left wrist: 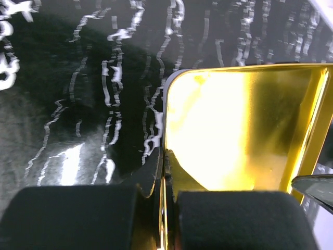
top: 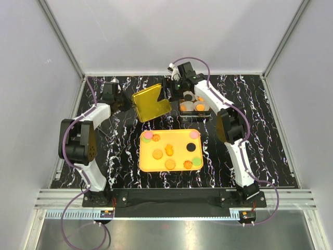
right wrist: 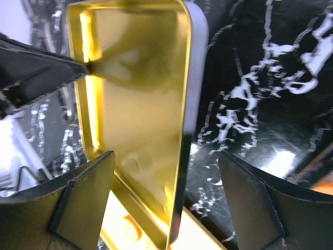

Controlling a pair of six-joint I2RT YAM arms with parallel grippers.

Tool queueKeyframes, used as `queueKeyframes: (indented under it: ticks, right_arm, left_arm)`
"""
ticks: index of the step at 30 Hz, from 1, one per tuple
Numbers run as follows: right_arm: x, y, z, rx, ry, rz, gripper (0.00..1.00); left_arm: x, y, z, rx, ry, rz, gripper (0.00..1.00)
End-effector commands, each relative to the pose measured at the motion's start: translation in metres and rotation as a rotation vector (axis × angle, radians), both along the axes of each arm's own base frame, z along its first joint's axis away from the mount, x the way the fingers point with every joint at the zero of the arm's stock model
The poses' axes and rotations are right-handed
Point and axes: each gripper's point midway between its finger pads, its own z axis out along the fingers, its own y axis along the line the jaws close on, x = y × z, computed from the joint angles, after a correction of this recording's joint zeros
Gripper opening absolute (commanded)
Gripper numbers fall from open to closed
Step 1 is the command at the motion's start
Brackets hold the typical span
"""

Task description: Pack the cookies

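Tilted beyond the yellow tray (top: 177, 139), the gold lid (top: 151, 102) is clamped at one edge by the left gripper (left wrist: 165, 172); another edge is straddled by the released right gripper (right wrist: 166, 156). Cookies (top: 157, 154) are spread on the tray, apart from both.

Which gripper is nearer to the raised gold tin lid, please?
Left. The left gripper is shut on one edge of the gold tin lid; the right gripper is open, its fingers straddling the opposite edge without gripping.
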Motion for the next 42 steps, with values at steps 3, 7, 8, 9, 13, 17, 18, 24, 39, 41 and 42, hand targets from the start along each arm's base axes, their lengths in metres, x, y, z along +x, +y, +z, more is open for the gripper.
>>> queueKeyframes:
  ticks: [3,7,8,9,13,17,18,24,39,41,42]
  right_arm:
    - [-0.011,0.020,0.041,0.159,0.002,0.066,0.85]
    - [-0.015,0.018,0.056,0.232,0.033,0.055,0.74]
    - [-0.016,0.018,0.059,0.262,0.052,0.051,0.72]
    - [-0.015,0.015,0.065,0.278,0.052,0.046,0.69]
    - [-0.015,0.009,0.069,0.285,0.055,0.020,0.55]
    - [-0.017,0.001,0.083,0.303,0.038,-0.006,0.51]
    - [-0.017,-0.001,0.085,0.304,0.036,-0.011,0.49]
    - [-0.019,-0.006,0.097,0.312,0.026,-0.024,0.37]
    - [-0.021,-0.015,0.092,0.285,0.050,-0.060,0.04]
    - [-0.022,-0.017,0.095,0.286,0.049,-0.064,0.00]
    - [-0.022,-0.018,0.096,0.287,0.049,-0.066,0.00]
  left_arm:
    - [0.008,-0.019,0.044,-0.099,-0.151,-0.093,0.00]
    - [0.006,-0.026,0.049,-0.124,-0.178,-0.128,0.00]
    - [0.007,-0.026,0.051,-0.125,-0.192,-0.130,0.00]
    - [0.005,-0.026,0.051,-0.128,-0.190,-0.132,0.00]
    - [0.004,-0.028,0.056,-0.126,-0.203,-0.143,0.00]
    - [0.003,-0.026,0.056,-0.111,-0.199,-0.138,0.00]
    - [0.002,-0.027,0.055,-0.106,-0.197,-0.141,0.00]
    - [0.002,-0.037,0.067,-0.052,-0.232,-0.161,0.00]
    - [-0.012,-0.047,0.074,-0.014,-0.235,-0.180,0.04]
    - [-0.013,-0.047,0.079,-0.007,-0.253,-0.181,0.19]
    - [-0.014,-0.044,0.082,0.009,-0.259,-0.171,0.26]
